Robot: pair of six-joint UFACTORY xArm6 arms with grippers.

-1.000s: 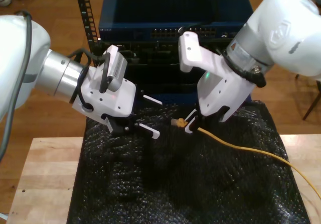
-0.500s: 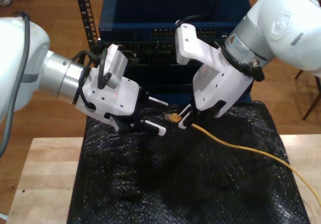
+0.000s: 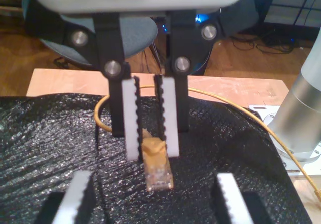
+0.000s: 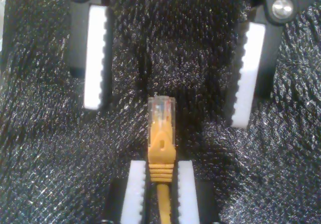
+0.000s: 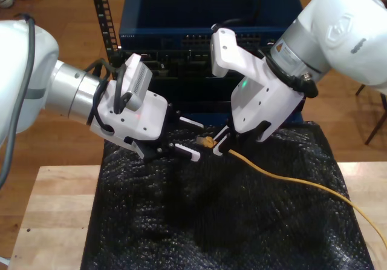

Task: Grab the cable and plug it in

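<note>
The yellow-orange cable [image 5: 290, 176] runs across the black mat from the exterior view's right. Its clear plug [image 5: 207, 141] hangs above the mat. My second gripper [image 5: 219, 146] is shut on the orange boot just behind the plug [image 4: 161, 106], which sticks out past the pads [image 4: 135, 189]. My first gripper [image 5: 192, 140] comes in from the exterior view's left and faces it, open, with its fingers [image 4: 95, 58] standing wide on either side of the plug tip. Seen from the first wrist, my second gripper [image 3: 151, 151] points the plug [image 3: 158, 176] straight at the camera.
A black bubble-wrap mat [image 5: 211, 221] covers the wooden table [image 5: 48, 221]. Behind both arms stands a blue network rack [image 5: 199, 16] with a row of ports [image 5: 208, 40]. A metal rack rail [image 5: 103, 16] rises at the exterior view's back left.
My second gripper has lifted the plug and carried it toward the exterior view's left, up to the first gripper's open fingers. My first gripper has edged slightly toward it.
</note>
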